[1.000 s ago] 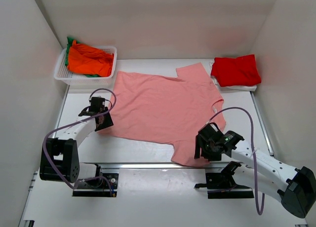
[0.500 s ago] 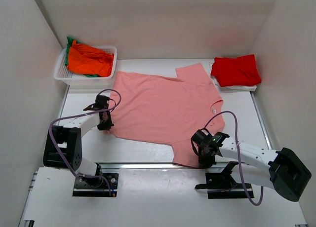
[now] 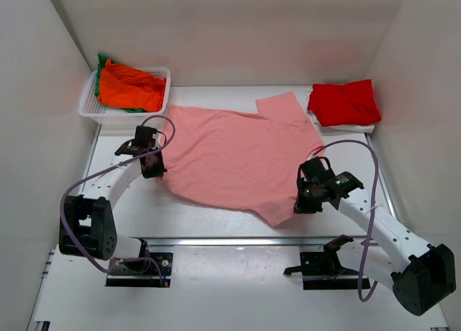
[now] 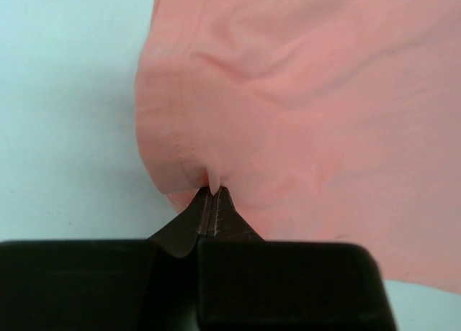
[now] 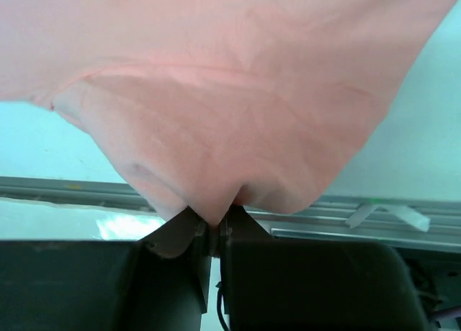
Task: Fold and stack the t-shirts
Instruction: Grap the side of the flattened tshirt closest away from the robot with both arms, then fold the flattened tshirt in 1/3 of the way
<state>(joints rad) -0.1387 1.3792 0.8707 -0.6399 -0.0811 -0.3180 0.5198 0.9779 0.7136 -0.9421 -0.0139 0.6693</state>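
Basket [image 3: 164, 73]: orange t-shirt [image 3: 130, 90] lying over green t-shirt [image 3: 101, 60]. I am pinching edges of salmon t-shirt [image 3: 238, 155], left claw [image 4: 212, 194] and right claw [image 5: 214, 219] clamped tight; worktop [image 3: 202, 220] showing around it.

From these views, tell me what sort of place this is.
Probably a robot test cell: bare white walls box in the table, left arm and right arm are bolted at its edge, an orange shirt waits in a basket.

Legible txt: none. No labels, brand marks, nos. or signs are showing clearly enough to read in the top ext., L wrist or R wrist views.
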